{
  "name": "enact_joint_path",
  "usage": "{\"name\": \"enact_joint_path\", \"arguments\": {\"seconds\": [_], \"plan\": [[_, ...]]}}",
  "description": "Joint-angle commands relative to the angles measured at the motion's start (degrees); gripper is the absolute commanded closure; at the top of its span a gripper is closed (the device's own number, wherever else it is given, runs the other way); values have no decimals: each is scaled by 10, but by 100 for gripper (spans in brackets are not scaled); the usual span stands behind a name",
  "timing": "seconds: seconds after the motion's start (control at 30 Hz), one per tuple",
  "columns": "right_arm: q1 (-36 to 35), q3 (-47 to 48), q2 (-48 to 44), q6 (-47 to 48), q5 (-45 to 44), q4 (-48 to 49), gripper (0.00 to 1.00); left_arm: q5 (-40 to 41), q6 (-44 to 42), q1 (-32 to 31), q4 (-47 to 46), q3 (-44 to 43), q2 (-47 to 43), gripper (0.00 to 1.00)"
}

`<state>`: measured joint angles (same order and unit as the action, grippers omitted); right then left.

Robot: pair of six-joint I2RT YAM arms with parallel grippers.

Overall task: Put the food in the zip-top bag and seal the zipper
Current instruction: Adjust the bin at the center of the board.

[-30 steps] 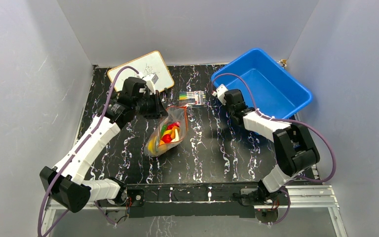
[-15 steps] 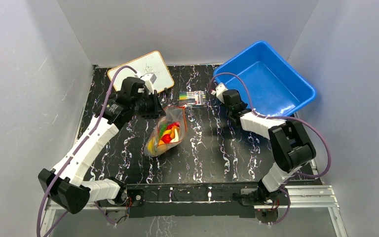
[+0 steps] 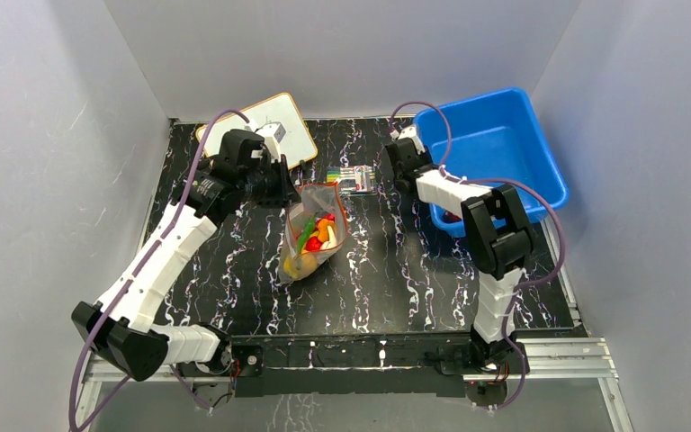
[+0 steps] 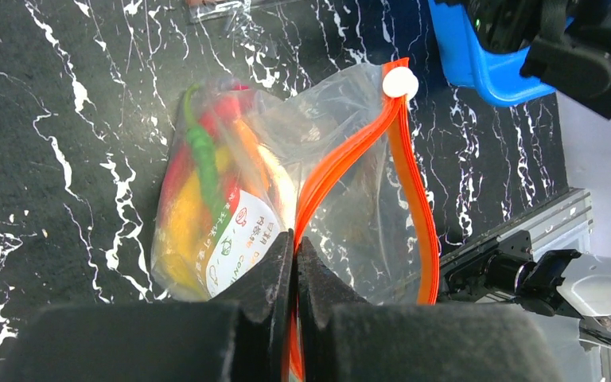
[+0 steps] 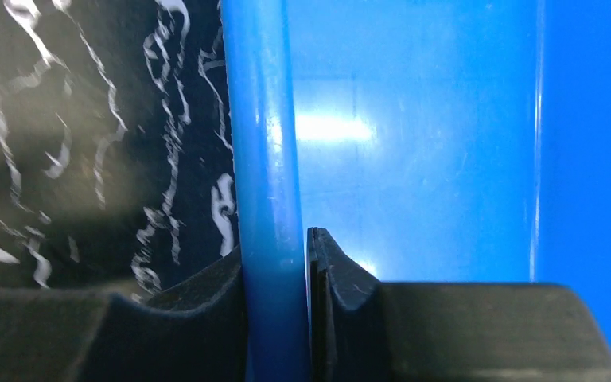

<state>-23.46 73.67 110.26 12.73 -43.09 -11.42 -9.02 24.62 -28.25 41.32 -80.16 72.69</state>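
Overhead arrangement, read from left to right. At the far left of the black marbled worktop (image 3: pixel 387 270) we see a whiteboard (image 3: pixel 295 126), and just in front of it the left claw (image 3: pixel 288 192). In the left wrist view we find this claw clenched on the zipper (image 4: pixel 410 191), its two fingers (image 4: pixel 266 270) pressed together over the orange strip at one end of the bag's mouth. The zip-top bag (image 3: pixel 317 236) lies near the middle of the worktop with its mouth end at the claw. The mouth is partly open, and the two orange strips part between the claw and the white slider (image 4: pixel 400 82). The food (image 3: pixel 313 241) sits inside the bag, bunched away from the mouth; we make out green, red and yellow pieces. Just beyond the bag lies a pack of markers (image 3: pixel 353 177). Further right, the right claw (image 3: pixel 407 144) grasps the blue tub (image 3: pixel 504 144) by its rim, with one finger on each side of the wall in the right wrist view.
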Motion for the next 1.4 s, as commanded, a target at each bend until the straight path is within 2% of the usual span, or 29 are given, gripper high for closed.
{"name": "enact_joint_path", "arguments": {"seconds": [0.0,0.1,0.23,0.4,0.5,0.63,0.87,1.03,1.13,1.37], "plan": [[-3,88,40,-213,-15,-35,76,-6,-4,1,18,-34,3,100],[-4,154,70,-251,4,-86,70,0,-10,0,25,-40,6,100],[3,212,84,-261,44,-134,54,21,-19,0,27,-38,3,100],[29,281,75,-277,155,-234,35,21,-18,0,25,-37,6,100],[44,304,54,-287,218,-285,30,18,-17,0,25,-38,7,100],[63,309,16,-292,305,-310,27,17,-16,0,29,-45,12,100],[107,297,-31,-329,376,-372,26,11,-16,1,42,-52,13,100],[123,259,-77,-338,390,-367,25,12,-20,0,48,-61,16,100],[136,228,-94,-338,396,-373,28,14,-21,1,50,-69,17,100],[162,179,-98,-333,394,-377,31,4,-19,0,47,-83,28,100]]}}
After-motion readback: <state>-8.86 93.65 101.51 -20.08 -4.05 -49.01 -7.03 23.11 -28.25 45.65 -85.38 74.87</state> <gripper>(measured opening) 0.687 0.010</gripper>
